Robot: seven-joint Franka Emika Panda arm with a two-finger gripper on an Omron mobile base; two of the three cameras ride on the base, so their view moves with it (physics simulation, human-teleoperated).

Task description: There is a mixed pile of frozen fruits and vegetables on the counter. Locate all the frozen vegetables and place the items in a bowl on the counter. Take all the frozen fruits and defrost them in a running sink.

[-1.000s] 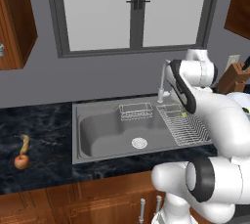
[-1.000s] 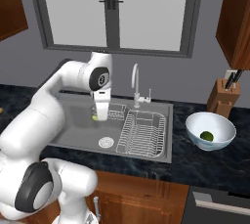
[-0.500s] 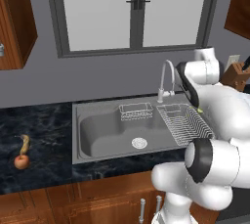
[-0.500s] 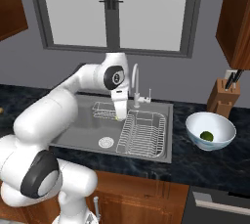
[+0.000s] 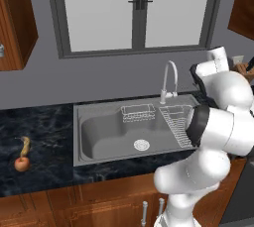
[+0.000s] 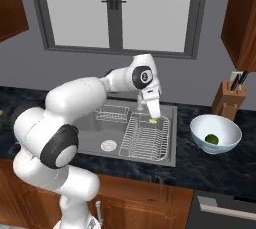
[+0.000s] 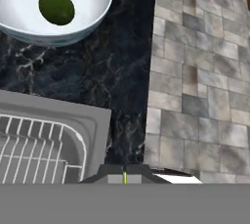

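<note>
Swinging rightward since half a second ago, our gripper (image 6: 154,119) is now hanging over the right end of the wire rack (image 6: 145,136) instead of the middle of the sink (image 6: 117,130). We are pinching a tiny green bit (image 6: 153,120) between narrow jaws, tips pointing down. Behind the hand, our arm is arching up from the base, reaching across the basin with the wrist bent downward beside the curved faucet (image 5: 170,78).

In the hand view we are looking along the counter (image 7: 97,76) toward the white bowl (image 7: 93,8), which is holding the green ball (image 7: 56,6); the rack's corner and the sink rim are lying below it, and a grey tiled floor (image 7: 200,76) is running along the counter's edge.

Far left on the counter, the red fruit (image 5: 21,163) and the curved yellow-brown fruit (image 5: 25,144) are lying just beside each other. A knife block (image 6: 228,104) is standing behind the bowl, beneath a wooden cabinet (image 6: 242,18), and a window (image 6: 117,10) is facing us above the sink.
</note>
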